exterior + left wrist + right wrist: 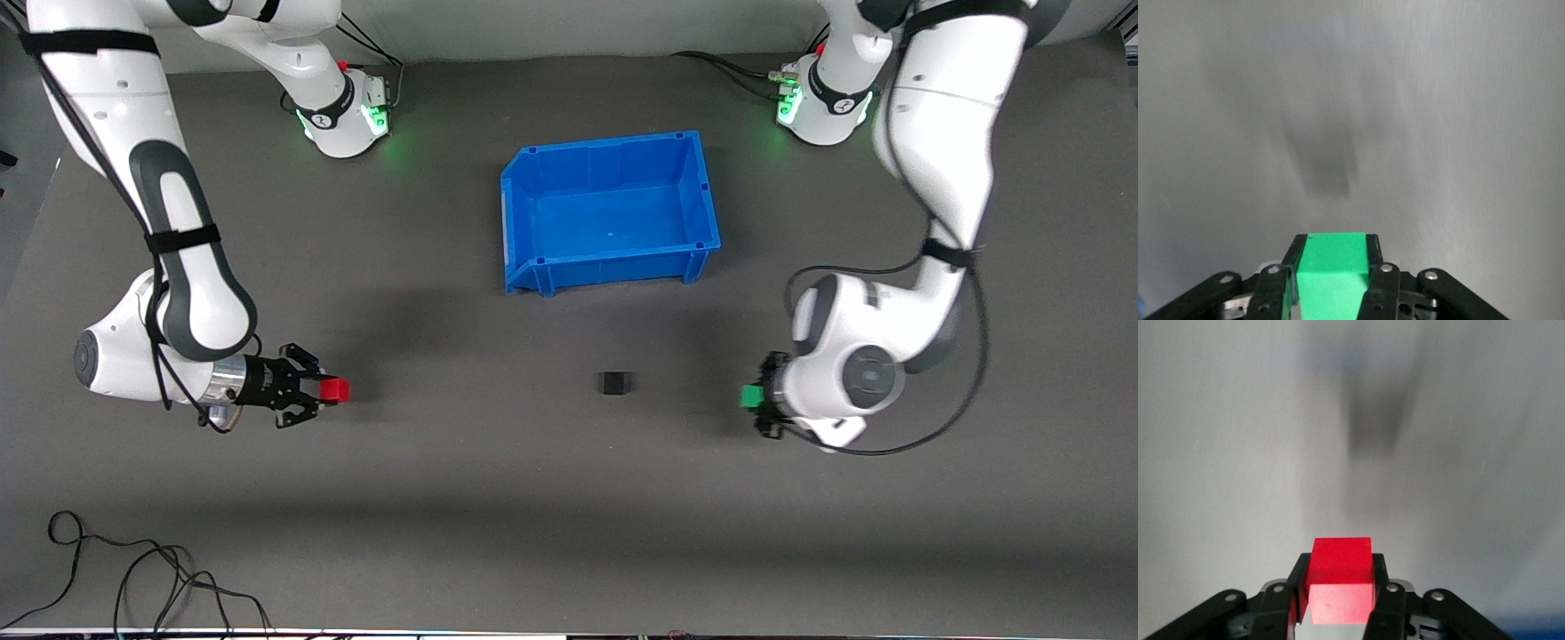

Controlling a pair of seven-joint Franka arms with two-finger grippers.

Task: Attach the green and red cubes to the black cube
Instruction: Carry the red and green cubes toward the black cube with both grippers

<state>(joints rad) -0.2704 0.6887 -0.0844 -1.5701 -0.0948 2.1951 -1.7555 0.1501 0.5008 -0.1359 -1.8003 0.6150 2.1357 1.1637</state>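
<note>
The black cube (614,383) sits on the dark table, nearer the front camera than the blue bin. My left gripper (757,397) is shut on the green cube (751,396), held toward the left arm's end of the table and pointing down. In the left wrist view the green cube (1333,267) sits between my fingers (1373,257). My right gripper (322,391) is shut on the red cube (334,389) toward the right arm's end. In the right wrist view the red cube (1340,580) is clamped between my fingers (1298,577). The gripper's shadow shows as a blurred dark patch in both wrist views.
An empty blue bin (702,191) stands mid-table, farther from the front camera than the black cube. Loose black cables (133,569) lie at the table's near edge toward the right arm's end.
</note>
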